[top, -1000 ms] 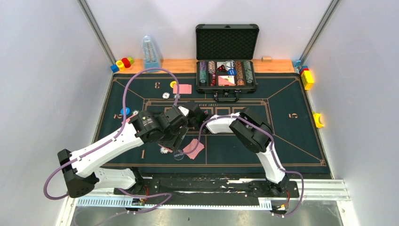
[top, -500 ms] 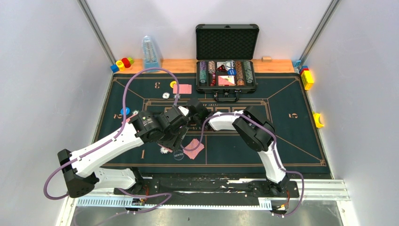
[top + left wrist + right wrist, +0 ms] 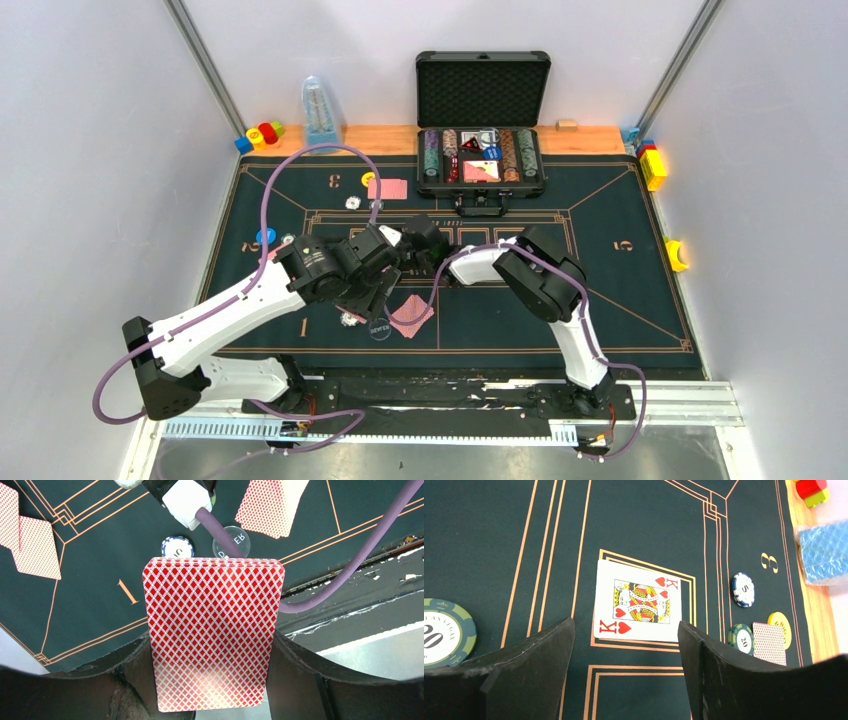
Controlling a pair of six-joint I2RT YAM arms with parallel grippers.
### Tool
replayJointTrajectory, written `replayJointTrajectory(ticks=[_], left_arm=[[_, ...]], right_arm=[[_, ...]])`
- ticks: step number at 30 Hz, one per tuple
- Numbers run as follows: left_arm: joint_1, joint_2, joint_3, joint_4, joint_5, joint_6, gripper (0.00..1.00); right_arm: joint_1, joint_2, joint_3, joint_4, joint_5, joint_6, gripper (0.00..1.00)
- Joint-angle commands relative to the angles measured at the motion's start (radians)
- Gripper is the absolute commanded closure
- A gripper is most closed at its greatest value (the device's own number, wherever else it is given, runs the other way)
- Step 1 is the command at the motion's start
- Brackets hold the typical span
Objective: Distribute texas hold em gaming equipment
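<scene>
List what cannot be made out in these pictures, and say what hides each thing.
- Left wrist view: the lettering on the dealer button is crossed by the purple cable. The value on the chip beside it is half behind the held deck.
- Right wrist view: the print on the yellow disc is partly under a face-down card.
- Top view: the contents of the case are too small to count.

1. The left arm (image 3: pixel 240 300) is showing smooth white shells between bulky black joint housings.
2. The right arm (image 3: pixel 575 345) is wearing the same white and black.
3. A purple cable (image 3: pixel 265 195) is running along each arm in loose loops.
4. A white block (image 3: pixel 185 502) is taking in one cable end.
5. The fingers (image 3: pixel 524 670) are looking broad, matte black and faintly scuffed.
</scene>
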Motion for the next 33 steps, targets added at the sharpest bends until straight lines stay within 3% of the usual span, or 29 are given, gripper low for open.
replayJointTrajectory(ticks=[1, 12, 15, 17, 19, 24, 26, 28, 30, 33], left_arm=[[0.003, -0.011, 0.047, 0.008, -0.019, 0.011, 1.0], [0.003, -0.017, 0.046, 0.036, -0.01, 0.061, 1.0], [0.003, -0.025, 0.031, 0.061, 0.0, 0.081, 1.0], [0.003, -0.032, 0.019, 0.084, 0.008, 0.107, 1.0], [0.003, -0.041, 0.006, 0.112, 0.021, 0.129, 1.0], [0.003, -0.08, -0.031, 0.194, 0.089, 0.181, 1.0], [0.003, -0.096, -0.047, 0.217, 0.106, 0.199, 1.0], [0.003, -0.108, -0.059, 0.227, 0.125, 0.214, 1.0], [0.003, -0.113, -0.074, 0.235, 0.139, 0.225, 1.0], [0.003, -0.112, -0.09, 0.252, 0.161, 0.237, 1.0]], right_arm=[[-0.01, -0.024, -0.06, 0.105, 0.052, 0.107, 0.23], [-0.169, -0.217, -0.229, 0.295, 0.009, 0.321, 0.21], [-0.23, -0.269, -0.262, 0.311, 0.072, 0.435, 0.2], [-0.283, -0.312, -0.295, 0.367, 0.123, 0.554, 0.17], [-0.337, -0.386, -0.318, 0.405, 0.171, 0.699, 0.03], [-0.45, -0.627, -0.432, 0.384, 0.228, 1.196, 0.0], [-0.474, -0.709, -0.477, 0.314, 0.223, 1.342, 0.0], [-0.504, -0.764, -0.446, 0.089, 0.199, 1.509, 0.0], [-0.542, -0.789, -0.404, -0.075, 0.024, 1.573, 0.0], [-0.552, -0.829, -0.432, -0.127, -0.132, 1.624, 0.0]])
